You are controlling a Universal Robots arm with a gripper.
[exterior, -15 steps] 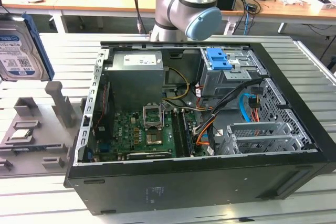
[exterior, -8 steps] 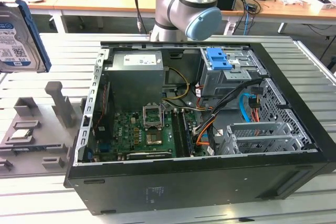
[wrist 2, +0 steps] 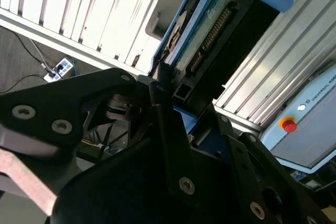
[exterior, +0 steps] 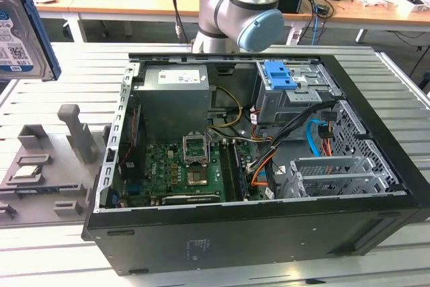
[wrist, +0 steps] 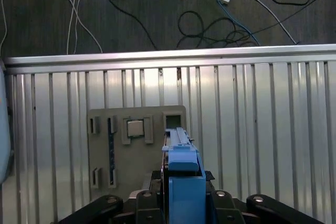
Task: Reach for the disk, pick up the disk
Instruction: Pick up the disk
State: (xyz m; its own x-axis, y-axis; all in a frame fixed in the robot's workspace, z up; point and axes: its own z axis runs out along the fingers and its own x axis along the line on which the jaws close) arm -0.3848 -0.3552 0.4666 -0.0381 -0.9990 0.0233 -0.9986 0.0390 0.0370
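A ribbed metal table (exterior: 60,92) fills the scene, with wooden desks and cables behind it. At the exterior view's far left, the disk (exterior: 20,28) hangs tilted in the air with its label facing the camera. It is cut off by the picture's edge and sits well clear of the table. Below it, a grey fixture tray (exterior: 47,166) lies flat, with bare table around it. In the first wrist view, the gripper (wrist: 182,182) pinches the disk's blue frame between black fingers, directly over that tray. The table's edge rail and the floor lie beyond. In the middle of the exterior view stands an open computer case (exterior: 269,247), with the arm (exterior: 235,11) behind its far wall. A blue latch (exterior: 279,75) sits inside the case, toward the right.
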